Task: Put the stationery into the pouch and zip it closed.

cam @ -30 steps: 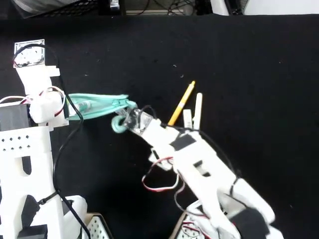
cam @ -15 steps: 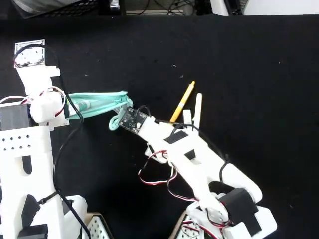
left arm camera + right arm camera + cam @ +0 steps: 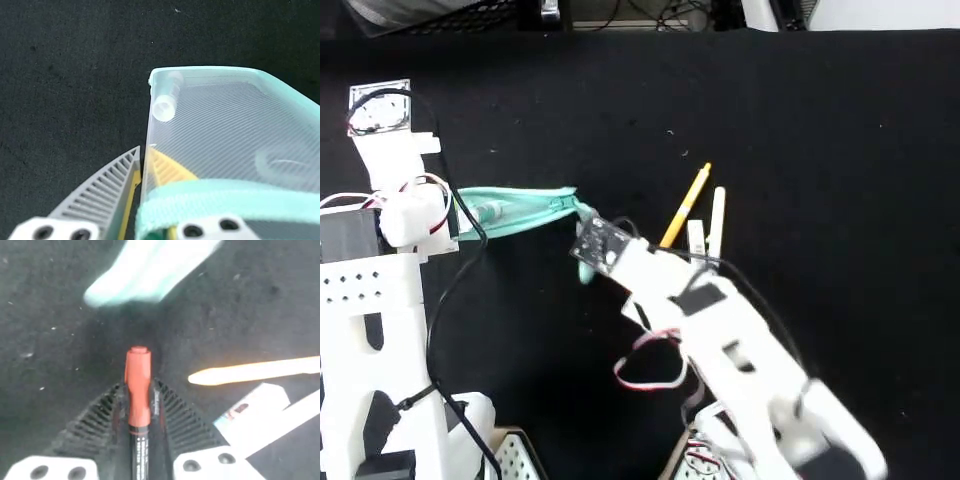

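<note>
Right wrist view: grips a red marker (image 3: 138,365) in the right end effector (image 3: 138,395), tip just short of the pouch (image 3: 150,270), lined up for sliding in, probably. Pinches the pouch's other end with the left end effector (image 3: 142,165) to hold it steady. Leaves yellow pencil (image 3: 683,208) near the pouch for later.

On the black bench (image 3: 840,130), the pouch (image 3: 225,130) is clear with fine diagonal ribbing and mint-green edging, the marker (image 3: 138,385) has a red cap over a dark barrel, the pen (image 3: 684,207) to the right is yellow, and the stick (image 3: 717,218) beside it is white.
</note>
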Available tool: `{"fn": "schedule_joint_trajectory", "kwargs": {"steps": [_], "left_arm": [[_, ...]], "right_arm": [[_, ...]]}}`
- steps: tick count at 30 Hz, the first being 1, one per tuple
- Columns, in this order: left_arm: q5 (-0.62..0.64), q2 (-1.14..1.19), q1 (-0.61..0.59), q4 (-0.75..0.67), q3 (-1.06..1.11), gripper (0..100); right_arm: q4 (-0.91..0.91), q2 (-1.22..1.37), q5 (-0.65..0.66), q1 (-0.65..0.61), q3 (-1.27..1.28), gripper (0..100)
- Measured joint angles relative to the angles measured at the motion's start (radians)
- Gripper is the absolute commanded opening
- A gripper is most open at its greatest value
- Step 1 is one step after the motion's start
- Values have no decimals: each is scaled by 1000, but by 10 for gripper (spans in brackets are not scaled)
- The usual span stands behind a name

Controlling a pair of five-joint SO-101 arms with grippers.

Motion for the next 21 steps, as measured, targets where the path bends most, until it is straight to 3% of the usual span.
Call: {"fn": "schedule_joint_trajectory", "kwargs": {"steps": [12, 15, 21], "left_arm": [[0, 0, 0, 0, 0, 30], [0, 0, 0, 0, 0, 30], [-2, 0, 0, 0, 0, 30]], "right_arm": [[473, -968, -2, 0, 77, 11], [483, -1128, -25, 0, 57, 11], [334, -1080, -170, 0, -132, 11]]}}
